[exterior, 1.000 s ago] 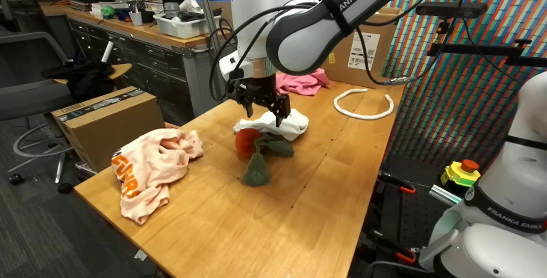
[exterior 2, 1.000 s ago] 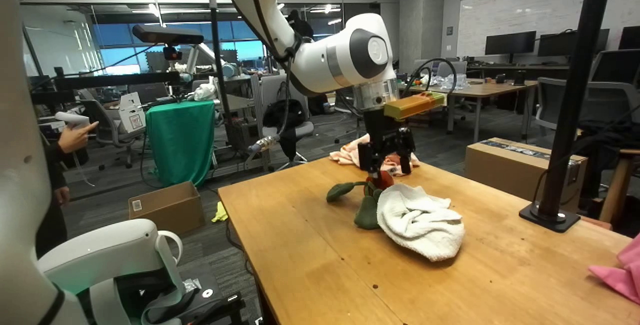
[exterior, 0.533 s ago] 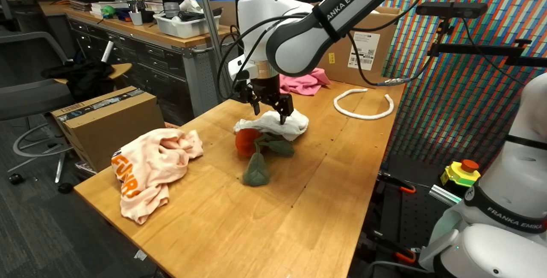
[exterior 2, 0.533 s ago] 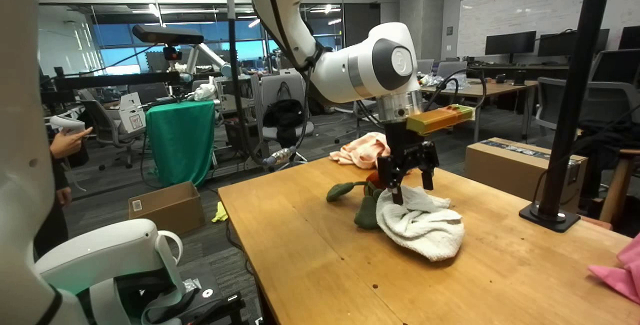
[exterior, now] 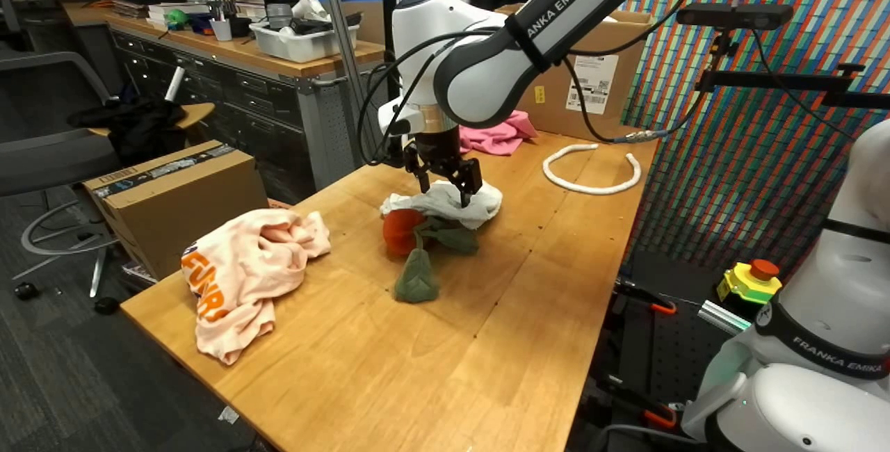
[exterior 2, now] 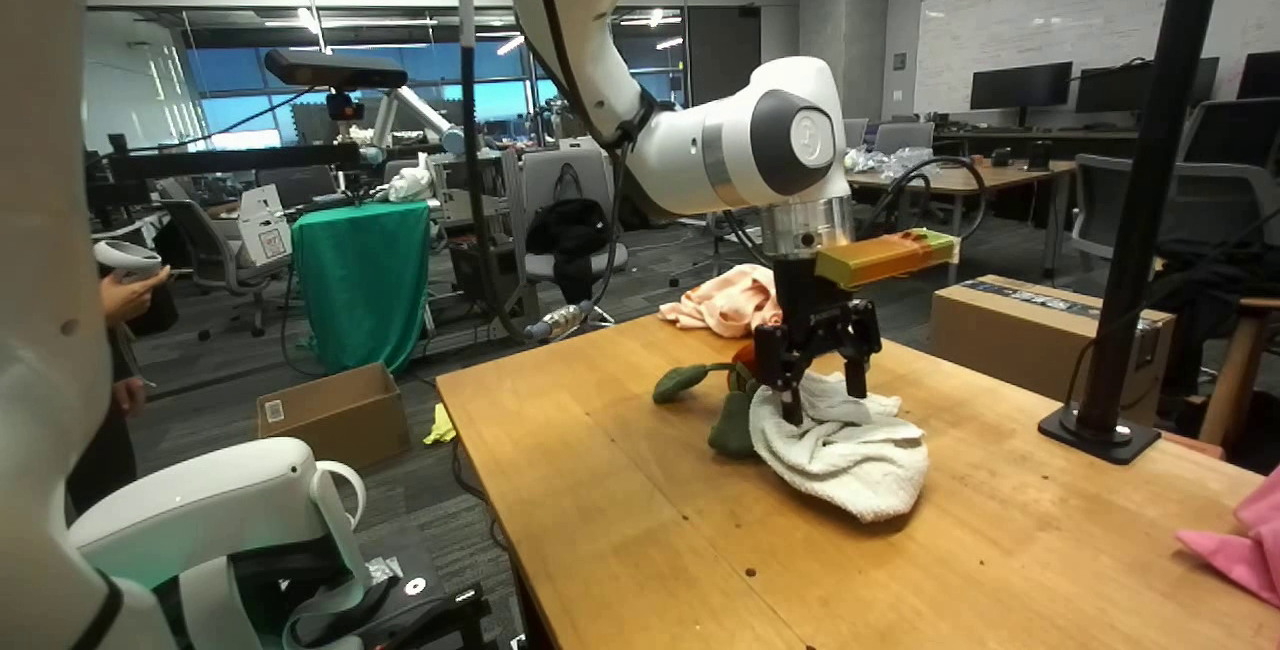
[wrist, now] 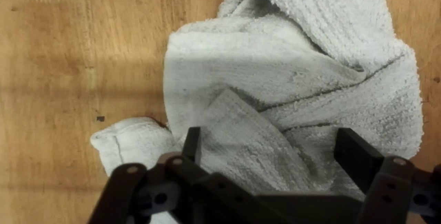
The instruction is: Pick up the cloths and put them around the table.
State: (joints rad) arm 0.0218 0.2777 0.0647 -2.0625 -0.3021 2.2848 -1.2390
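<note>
Our black fingers (wrist: 356, 156) stand apart over the crumpled white cloth (wrist: 279, 86), which may slip if we pinch shallowly.

In an ext. view, all rel. to towel (exterior: 443, 204) on desk (exterior: 389, 361): pincer (exterior: 446, 196) over it; toy fruit (exterior: 405, 232) just before; cloth (exterior: 254, 264) L & before; another cloth (exterior: 497, 135) behind; ring (exterior: 591, 190) behind & R.

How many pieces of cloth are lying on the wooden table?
3. The white cloth lies below the open gripper, the peach cloth near a corner of the table, and the pink cloth near a cardboard box. Another could be hidden underneath these.
</note>
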